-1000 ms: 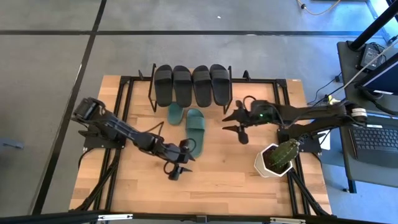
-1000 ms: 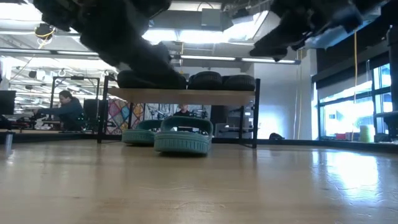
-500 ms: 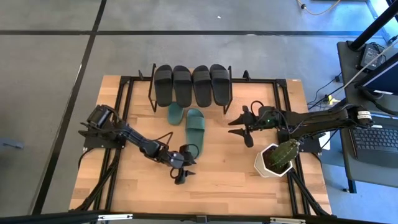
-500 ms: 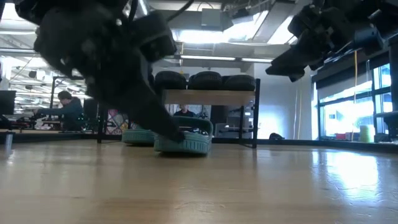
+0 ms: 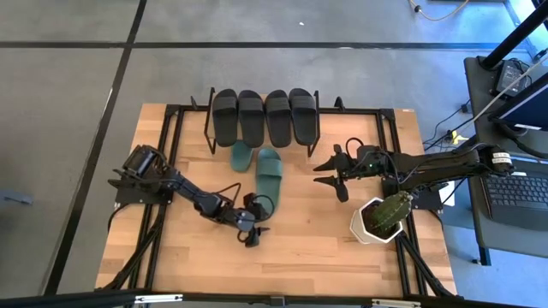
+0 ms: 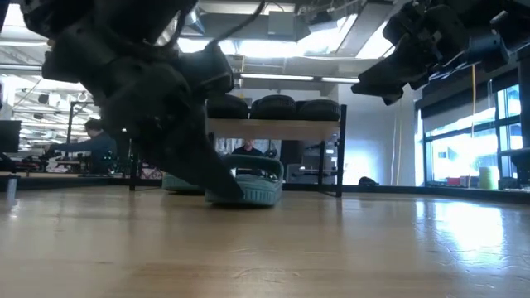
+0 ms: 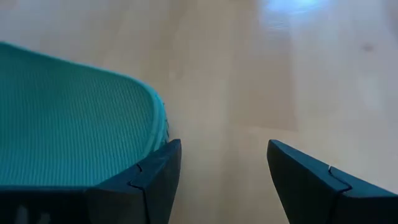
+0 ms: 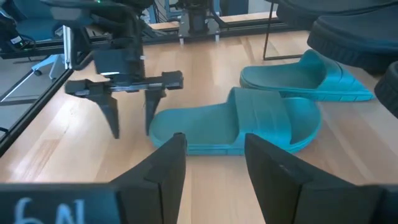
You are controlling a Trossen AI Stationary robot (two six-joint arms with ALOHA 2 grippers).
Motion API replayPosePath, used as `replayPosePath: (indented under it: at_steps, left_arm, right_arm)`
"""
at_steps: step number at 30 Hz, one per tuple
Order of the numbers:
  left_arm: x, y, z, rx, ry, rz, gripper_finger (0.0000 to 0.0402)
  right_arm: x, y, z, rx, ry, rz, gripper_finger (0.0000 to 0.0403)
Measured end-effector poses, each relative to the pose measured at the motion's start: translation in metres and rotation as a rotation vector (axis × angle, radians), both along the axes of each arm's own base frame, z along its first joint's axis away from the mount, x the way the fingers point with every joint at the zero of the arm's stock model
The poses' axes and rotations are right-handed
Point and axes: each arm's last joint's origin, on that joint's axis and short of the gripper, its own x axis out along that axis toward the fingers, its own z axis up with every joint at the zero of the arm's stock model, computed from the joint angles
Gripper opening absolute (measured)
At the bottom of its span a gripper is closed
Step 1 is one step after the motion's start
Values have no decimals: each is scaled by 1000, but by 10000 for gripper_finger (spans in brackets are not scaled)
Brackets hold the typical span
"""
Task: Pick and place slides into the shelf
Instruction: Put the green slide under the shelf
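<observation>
Four black slides [image 5: 264, 115] lie side by side on the shelf's top board [image 6: 273, 128]. One teal slide [image 5: 242, 156] lies partly under the shelf. The other teal slide [image 5: 269, 174] lies flat on the table in front of it, also seen in the right wrist view [image 8: 242, 118]. My left gripper [image 5: 253, 224] is open, fingers pointing down at this slide's heel end [image 7: 68, 130]. One finger stands at the heel's edge and the other over bare table. My right gripper [image 5: 334, 175] hovers open, to the right of the slides. My left gripper has one finger [image 7: 155, 174] right at the rim of the near teal slide's heel [image 7: 158, 124], coming from above. I cannot tell whether it touches. The slide lies flat on the table.
A plant in a white pot [image 5: 377, 218] stands near the table's right edge, close under the right arm. A laptop [image 5: 514, 188] sits on a side table. People sit in the room beyond [image 6: 91, 141]. Bare wood lies toward the near edge.
My left gripper has come down to the table at the heel of the near teal slide, turning at the wrist. My right gripper has drawn back a little toward the table's right edge. The slides have stayed where they were.
</observation>
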Motion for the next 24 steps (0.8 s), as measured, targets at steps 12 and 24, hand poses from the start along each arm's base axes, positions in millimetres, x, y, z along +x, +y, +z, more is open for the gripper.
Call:
replayPosePath:
  at_steps: [12,24]
  left_arm:
    - [12,51,-2,87,37,114,229]
    - [17,117,-2,165,71,223,229]
  right_arm:
    - [0,0,0,-3,4,1,165]
    - [0,0,0,-27,4,9,165]
